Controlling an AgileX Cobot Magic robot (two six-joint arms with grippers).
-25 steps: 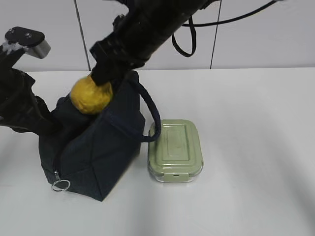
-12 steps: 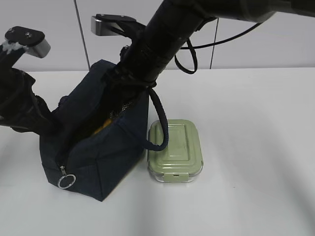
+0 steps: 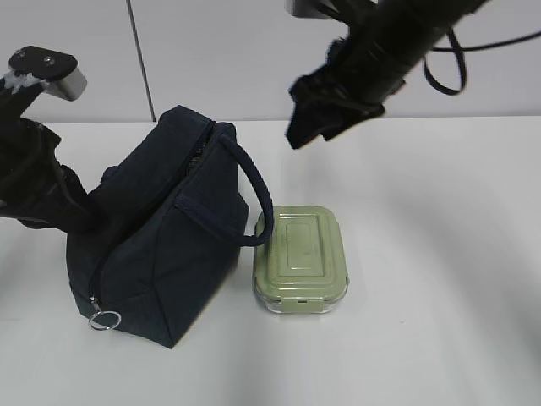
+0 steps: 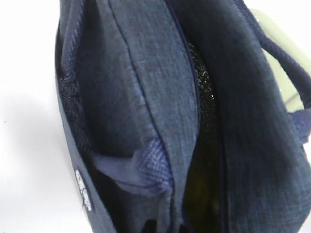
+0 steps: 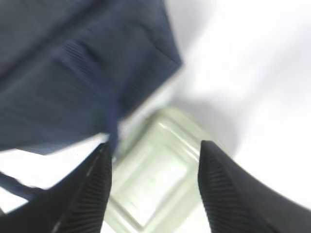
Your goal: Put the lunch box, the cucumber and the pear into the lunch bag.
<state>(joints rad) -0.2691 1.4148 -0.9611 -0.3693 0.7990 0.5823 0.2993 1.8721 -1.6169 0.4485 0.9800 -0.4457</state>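
The navy lunch bag [image 3: 169, 233] stands at the left with its top open. My left gripper [image 4: 167, 228] grips the bag's rim fabric at its left side; in the exterior view the bag hides its fingers. A dim yellowish shape [image 4: 194, 194] lies deep inside the bag; I cannot tell what it is. The pear and the cucumber are otherwise out of view. The green-lidded lunch box [image 3: 302, 258] sits on the table against the bag's right side. My right gripper [image 3: 304, 127] is open and empty, raised above and right of the bag, with the lunch box [image 5: 155, 179] below its fingers.
One bag handle [image 3: 254, 182] loops down onto the lunch box lid. The zipper's ring pull [image 3: 104, 320] hangs at the bag's front left corner. The white table [image 3: 439, 254] stretches right of the box. A wall stands behind.
One second ago my right gripper held the pear over the bag's opening. It then reached into the bag, and now it has risen up and to the right, empty.
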